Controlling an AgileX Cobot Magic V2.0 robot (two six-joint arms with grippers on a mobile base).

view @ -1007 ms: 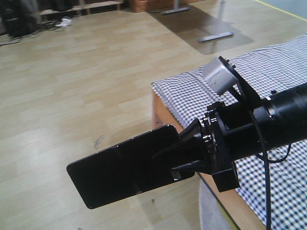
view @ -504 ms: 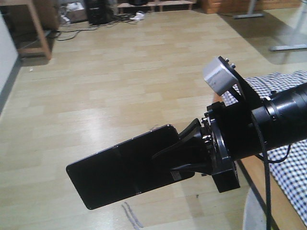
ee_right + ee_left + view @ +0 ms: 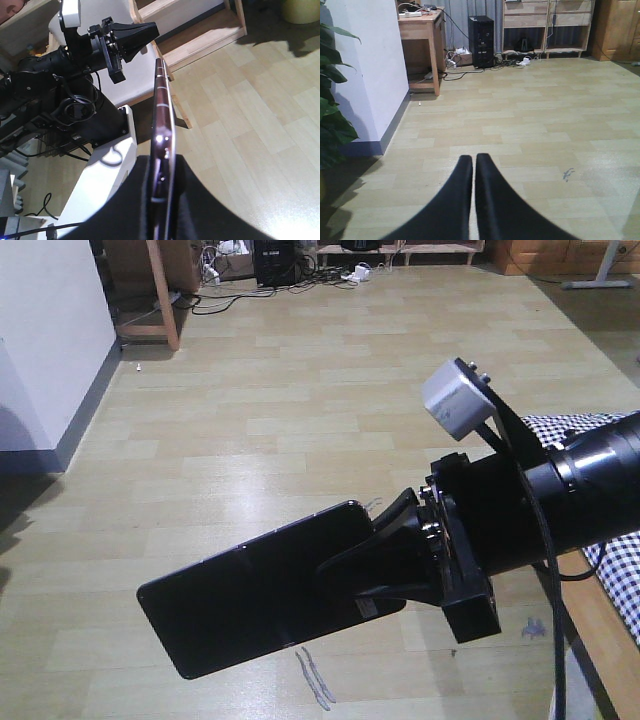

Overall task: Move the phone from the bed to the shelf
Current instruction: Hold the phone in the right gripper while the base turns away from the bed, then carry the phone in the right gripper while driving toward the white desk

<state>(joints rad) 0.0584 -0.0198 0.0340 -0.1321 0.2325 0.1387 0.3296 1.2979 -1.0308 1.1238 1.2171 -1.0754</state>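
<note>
Right end effector [image 3: 342, 575] clamps phone [image 3: 240, 610] by one end.

The glossy black phone [image 3: 255, 605] hangs in mid-air, its length running 8 to 2 o'clock. The checked bed [image 3: 625, 565] shows at 3 o'clock.

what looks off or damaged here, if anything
The phone looks smooth and flat, with no damage showing. The right gripper pinches it only at one end, so most of it juts out over the floor.
</note>
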